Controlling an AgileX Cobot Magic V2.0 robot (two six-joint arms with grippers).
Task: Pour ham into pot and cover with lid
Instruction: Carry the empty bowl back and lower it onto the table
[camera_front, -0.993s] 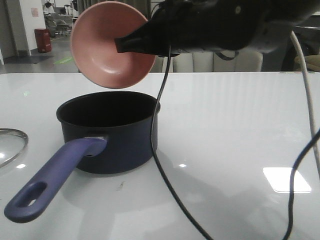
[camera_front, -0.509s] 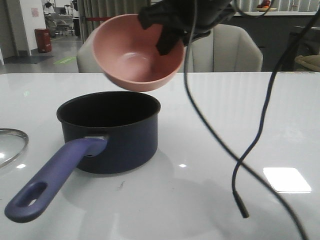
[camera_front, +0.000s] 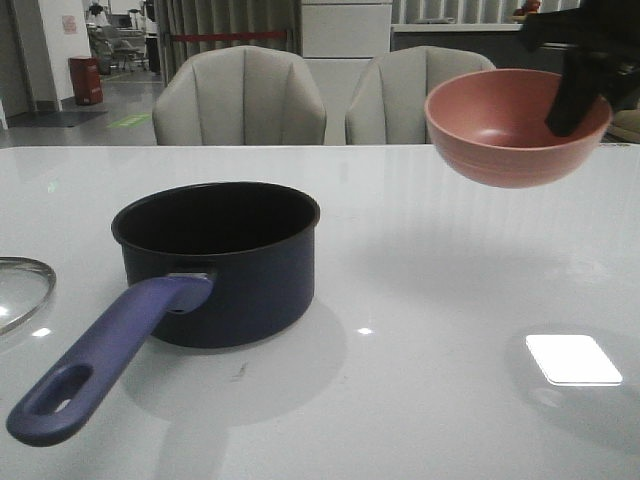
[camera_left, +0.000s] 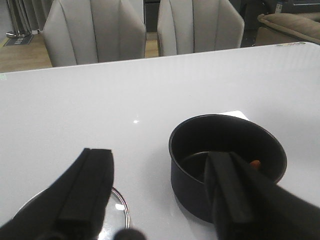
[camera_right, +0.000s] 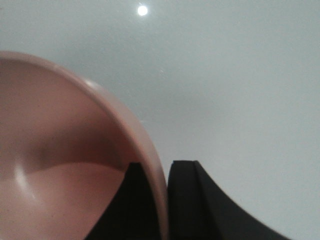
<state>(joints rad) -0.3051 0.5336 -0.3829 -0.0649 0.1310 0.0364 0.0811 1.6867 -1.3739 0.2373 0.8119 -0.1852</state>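
Clamped in the right end effector (camera_front: 580, 100): the pink bowl (camera_front: 515, 125), one finger inside the wall and one outside, held upright in the air and looking empty from both the front and the wrist cam. Well off to that end effector's left and lower down on the table (camera_front: 450, 330): the pot (camera_front: 215, 262), handle toward the camera. Just ahead of the left end effector (camera_left: 162, 192), which hangs wide open with nothing in it: the same pot, with a tiny orange bit of ham (camera_left: 255, 163) peeking out at the bottom, mostly hidden behind a finger, so can't tell how much is in there. Right below that open end effector, flat on the table and beside the pot: the lid (camera_left: 117, 212), only its rim edge showing. So pouring looks done, going by the empty bowl. Left to do: park the bowl, grab the lid, cover the pot.
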